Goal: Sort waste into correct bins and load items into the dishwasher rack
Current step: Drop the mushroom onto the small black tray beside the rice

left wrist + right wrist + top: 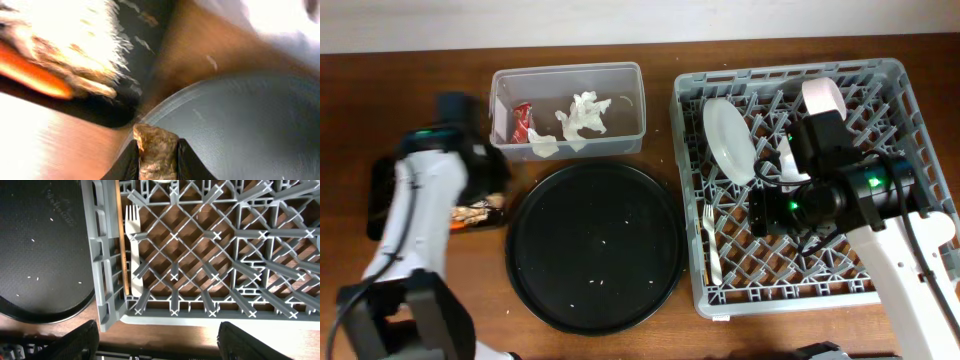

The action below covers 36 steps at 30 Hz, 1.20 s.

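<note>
Left pincer (156, 154), angled downward, pinches the small brown lump (154, 141).

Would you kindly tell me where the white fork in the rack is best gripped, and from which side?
Probably mid-handle on the white fork, coming straight down from above. It lies flat on the dishwasher rack lattice, with the thin wooden stick and the rack wall close along one side, so a sideways approach looks blocked.

Table layout
Behind round black tray (595, 250): clear plastic tub (566, 69). Right of both: grey plastic lattice rack (688, 190), white plastic fork (711, 245) inside.
</note>
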Motion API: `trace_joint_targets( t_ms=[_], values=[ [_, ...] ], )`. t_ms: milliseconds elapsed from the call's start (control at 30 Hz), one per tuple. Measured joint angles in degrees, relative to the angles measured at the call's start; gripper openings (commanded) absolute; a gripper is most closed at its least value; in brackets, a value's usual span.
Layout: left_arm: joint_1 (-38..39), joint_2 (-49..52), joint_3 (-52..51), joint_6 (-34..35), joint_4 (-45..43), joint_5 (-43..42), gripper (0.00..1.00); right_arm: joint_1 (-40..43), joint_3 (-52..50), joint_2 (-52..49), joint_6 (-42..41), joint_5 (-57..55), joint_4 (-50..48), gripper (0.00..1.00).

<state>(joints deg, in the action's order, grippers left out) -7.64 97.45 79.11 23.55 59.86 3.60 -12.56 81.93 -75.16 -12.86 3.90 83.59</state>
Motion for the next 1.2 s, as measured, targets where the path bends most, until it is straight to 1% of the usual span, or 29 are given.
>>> trace_joint_targets(
  t_ms=[67,200,233,300,367,400,433,467,600,667,767,800,867,933,967,1000,1067,1133,1200],
  values=[
    [-6.84,0.02,0.0,0.76,-2.36,0.04,0.01,0.0,0.0,0.0,0.02,0.0,0.02,0.8],
    [-15.54,2.51,0.04,3.02,-6.47,0.04,0.02,0.0,0.0,0.0,0.0,0.0,0.0,0.8],
    [-16.98,4.24,0.04,3.28,-7.85,0.02,0.07,0.0,0.0,0.0,-0.02,0.0,-0.04,0.8],
    [-18.82,6.73,0.04,3.5,-9.22,0.09,0.24,0.0,0.0,0.0,0.02,0.0,0.24,0.79],
    [-20.9,8.55,0.04,3.89,-10.23,0.07,0.54,0.0,0.0,0.0,0.0,0.0,0.44,0.8],
    [-21.4,8.55,0.04,3.89,-10.45,0.07,0.73,0.0,0.0,0.0,0.0,0.0,0.44,0.8],
    [-21.75,8.55,0.04,3.96,-10.45,0.09,0.87,0.0,0.0,0.0,0.02,0.0,0.44,0.8],
    [-21.88,8.55,0.04,3.98,-10.67,-0.09,0.95,0.0,0.0,0.0,0.0,0.02,0.44,0.79],
    [-21.75,8.28,0.42,4.31,-9.53,-3.98,0.96,0.04,0.0,0.0,-0.72,0.09,0.2,0.8],
    [-19.39,4.9,0.42,3.78,-9.09,-6.23,0.99,0.42,-0.02,0.0,-1.7,0.57,-1.57,0.88],
    [-8.33,-2.95,1.22,-0.15,-9.38,-7.32,0.99,3.91,-0.02,0.0,-1.6,2.19,-7.3,0.96],
    [-0.96,-4.79,1.64,-3.3,-9.42,-8.17,0.99,5.88,0.0,0.0,-0.2,3.78,-9.6,1.0],
    [6.99,-4.87,1.88,-6.99,-7.41,-7.5,0.99,8.72,-0.02,-0.02,2.73,6.23,-12.35,0.98],
    [18.05,-4.87,2.01,-11.21,0.07,-5.51,0.99,14.27,-0.02,-0.13,6.56,7.69,-11.63,0.98],
    [21.97,-4.87,2.05,-12.41,5.97,-4.11,0.99,17.09,0.02,-0.46,9.01,8.02,-8.2,0.98],
    [23.71,-4.87,1.99,-13.09,12.35,-3.23,1.0,19.39,0.02,-0.7,10.34,8.17,-5.57,0.98],
    [23.63,-4.98,1.92,-13.03,16.7,-2.69,0.99,22.05,0.02,-0.59,11.67,8.2,-2.08,0.98],
    [23.15,-8.07,1.09,-13.03,15.19,-2.69,0.99,23.17,-0.52,0.9,12.09,7.96,-2.49,0.98],
    [22.99,-17.7,-1.42,-12.79,11.06,-2.69,0.99,23.19,-4.31,8.24,12.94,7.91,-6.67,0.98]
  ],
)
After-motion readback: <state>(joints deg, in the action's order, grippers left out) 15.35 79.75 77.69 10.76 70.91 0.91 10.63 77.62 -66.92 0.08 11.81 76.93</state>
